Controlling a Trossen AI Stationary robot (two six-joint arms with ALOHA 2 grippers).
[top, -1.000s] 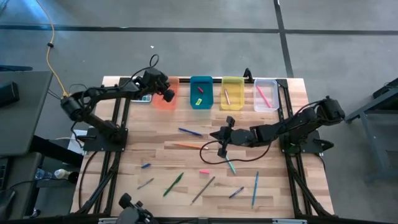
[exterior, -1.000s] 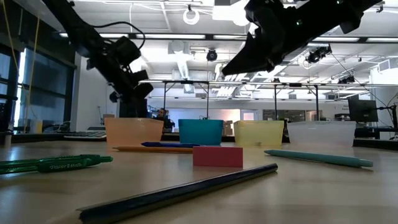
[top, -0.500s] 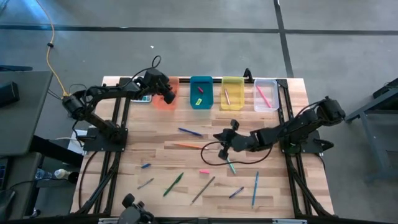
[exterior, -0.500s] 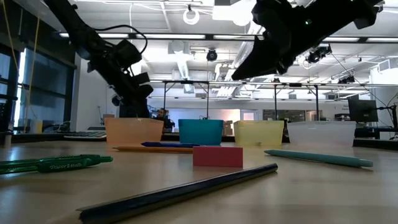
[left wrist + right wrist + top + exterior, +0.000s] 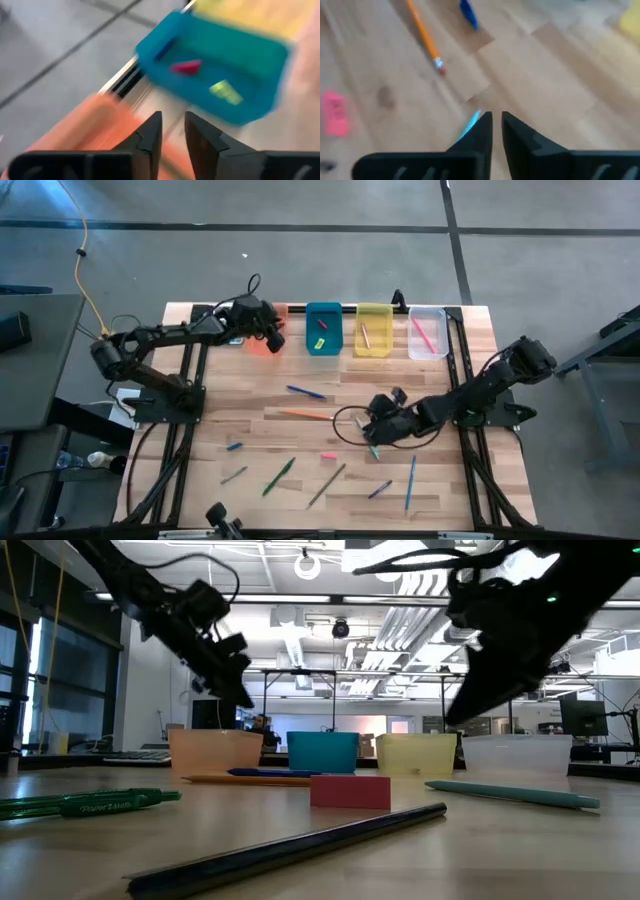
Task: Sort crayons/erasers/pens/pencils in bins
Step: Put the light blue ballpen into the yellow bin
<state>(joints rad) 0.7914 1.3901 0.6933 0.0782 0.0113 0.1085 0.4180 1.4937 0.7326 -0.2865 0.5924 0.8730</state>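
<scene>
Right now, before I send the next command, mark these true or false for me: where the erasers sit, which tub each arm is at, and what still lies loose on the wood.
1. The teal-blue plastic tub holds a pink eraser and a yellow-green eraser. True.
2. The left gripper is over the clear tub. False: it is at the orange translucent tub.
3. The right gripper is low over the teal pen mid-table. True.
4. No eraser remains on the table. False: a pink eraser block lies on the wooden table.
5. The thin orange pencil is already binned. False: it lies on the wood.
</scene>
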